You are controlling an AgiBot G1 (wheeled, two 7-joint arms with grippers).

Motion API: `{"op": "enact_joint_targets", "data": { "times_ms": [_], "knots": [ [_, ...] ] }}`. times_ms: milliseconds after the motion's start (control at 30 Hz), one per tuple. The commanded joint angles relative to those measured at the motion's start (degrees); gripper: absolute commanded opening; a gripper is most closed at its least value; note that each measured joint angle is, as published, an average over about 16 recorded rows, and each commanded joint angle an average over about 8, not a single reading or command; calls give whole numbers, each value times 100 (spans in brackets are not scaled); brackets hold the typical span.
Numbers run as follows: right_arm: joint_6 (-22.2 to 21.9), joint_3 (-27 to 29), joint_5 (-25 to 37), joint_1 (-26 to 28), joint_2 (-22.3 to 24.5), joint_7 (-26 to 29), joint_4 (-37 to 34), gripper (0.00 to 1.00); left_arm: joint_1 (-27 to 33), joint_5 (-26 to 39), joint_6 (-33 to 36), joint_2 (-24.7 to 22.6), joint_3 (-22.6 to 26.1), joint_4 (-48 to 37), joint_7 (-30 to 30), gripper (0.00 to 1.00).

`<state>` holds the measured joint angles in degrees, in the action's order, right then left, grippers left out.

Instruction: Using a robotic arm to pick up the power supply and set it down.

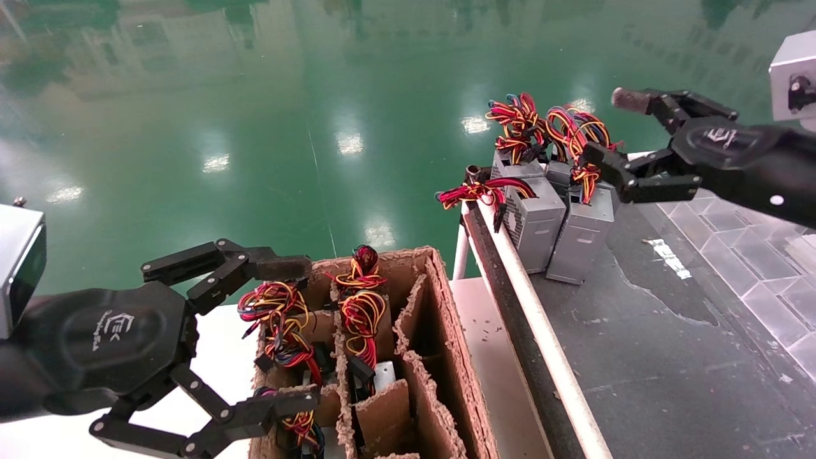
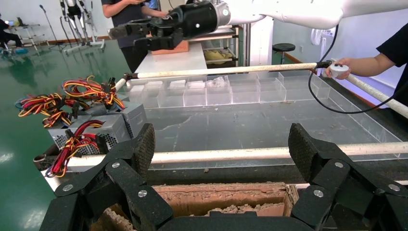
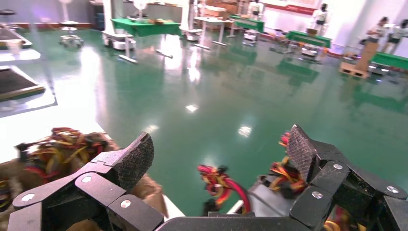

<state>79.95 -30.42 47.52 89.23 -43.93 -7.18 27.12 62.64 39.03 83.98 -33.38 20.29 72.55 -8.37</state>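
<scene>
Power supply (image 1: 583, 233), a grey metal box with looped red, yellow and orange wires on top, stands upright on the dark work surface (image 1: 669, 331) just beside a second grey unit (image 1: 535, 220). Right gripper (image 1: 612, 137) hangs spread wide over its wires, holding nothing. Left gripper (image 1: 296, 331) hovers wide open above the cardboard box (image 1: 446, 357), well apart from the supply.
</scene>
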Motion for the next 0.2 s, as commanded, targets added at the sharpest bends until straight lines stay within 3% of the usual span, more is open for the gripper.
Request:
{"op": "enact_joint_targets", "data": {
  "times_ms": [33, 200],
  "knots": [
    [37, 94, -37, -180, 58, 117, 303, 100, 0, 0, 0, 0, 0, 0, 0, 100],
    [90, 227, -89, -436, 140, 282, 732, 100, 0, 0, 0, 0, 0, 0, 0, 100]
  ]
}}
